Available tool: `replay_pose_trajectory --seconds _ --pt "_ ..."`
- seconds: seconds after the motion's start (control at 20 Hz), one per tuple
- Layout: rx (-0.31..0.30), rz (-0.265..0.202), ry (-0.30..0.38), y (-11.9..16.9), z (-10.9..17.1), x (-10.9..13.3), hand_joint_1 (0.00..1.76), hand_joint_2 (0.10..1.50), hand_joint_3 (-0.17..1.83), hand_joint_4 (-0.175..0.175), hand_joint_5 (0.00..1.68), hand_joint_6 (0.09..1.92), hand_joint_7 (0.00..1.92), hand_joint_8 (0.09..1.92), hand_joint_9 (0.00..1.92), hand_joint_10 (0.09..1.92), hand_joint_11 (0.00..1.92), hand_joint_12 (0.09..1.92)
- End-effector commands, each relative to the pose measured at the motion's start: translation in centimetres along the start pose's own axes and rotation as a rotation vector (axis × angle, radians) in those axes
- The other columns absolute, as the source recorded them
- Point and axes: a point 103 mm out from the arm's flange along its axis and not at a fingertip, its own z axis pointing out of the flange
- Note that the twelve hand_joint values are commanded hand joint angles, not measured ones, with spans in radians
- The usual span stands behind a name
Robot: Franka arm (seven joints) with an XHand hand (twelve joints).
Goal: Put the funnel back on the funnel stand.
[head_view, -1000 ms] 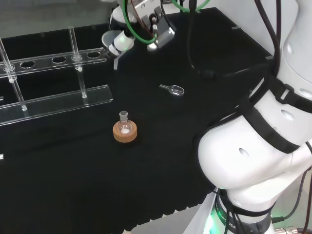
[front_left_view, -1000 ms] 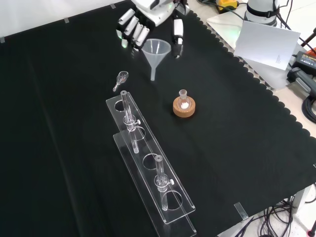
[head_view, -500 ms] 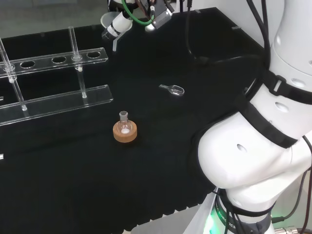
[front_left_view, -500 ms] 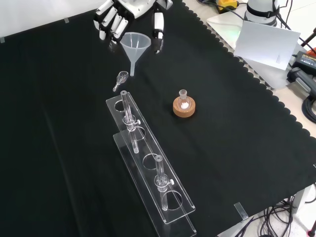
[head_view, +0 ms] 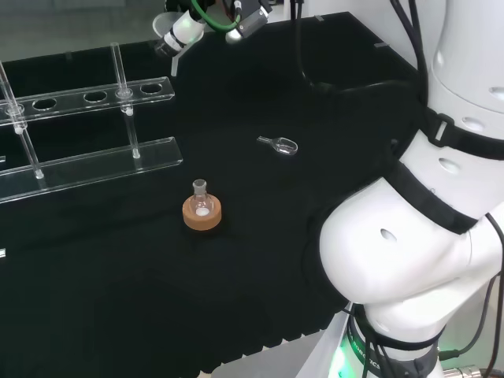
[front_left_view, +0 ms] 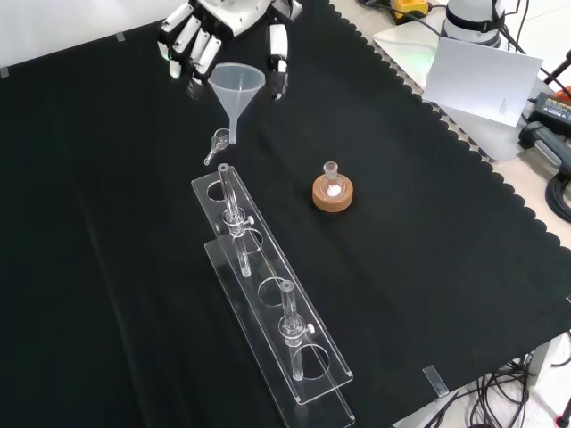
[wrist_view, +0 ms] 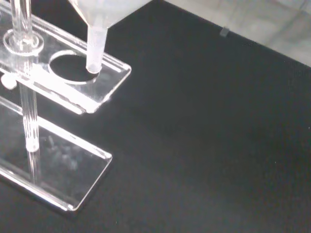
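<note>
In the front view, the clear stand (front_left_view: 268,303) runs along the left half of the bench (front_left_view: 428,250). Above its far end hangs the funnel (front_left_view: 235,89), held upright in the air by the robot hand (front_left_view: 219,31) with fingers curled about its rim. A small scoop (front_left_view: 217,143) lies just below the spout. Further right, a flask (front_left_view: 332,183) sits in a cork ring (front_left_view: 332,198).

bench: black cloth (front_left_view: 428,223) covering it, scalloped edge showing | floor: pale, lying beyond | cables (front_left_view: 500,392) trailing at the front view's lower right
</note>
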Motion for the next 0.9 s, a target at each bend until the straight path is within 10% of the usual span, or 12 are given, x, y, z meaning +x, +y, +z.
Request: replay_pose_trajectory --seconds 0.05,0.9 --pt "0.003 -0.022 0.008 2.9 1.2 0.1 0.47 0.78 0.02 -0.020 0.77 0.20 1.03 0.56 0.48 0.67 0.00 1.42" --pt "0.021 -0.048 -0.059 5.9 1.3 2.4 0.47 0.78 0.02 -0.019 0.77 0.22 1.04 0.56 0.48 0.66 0.00 1.43"
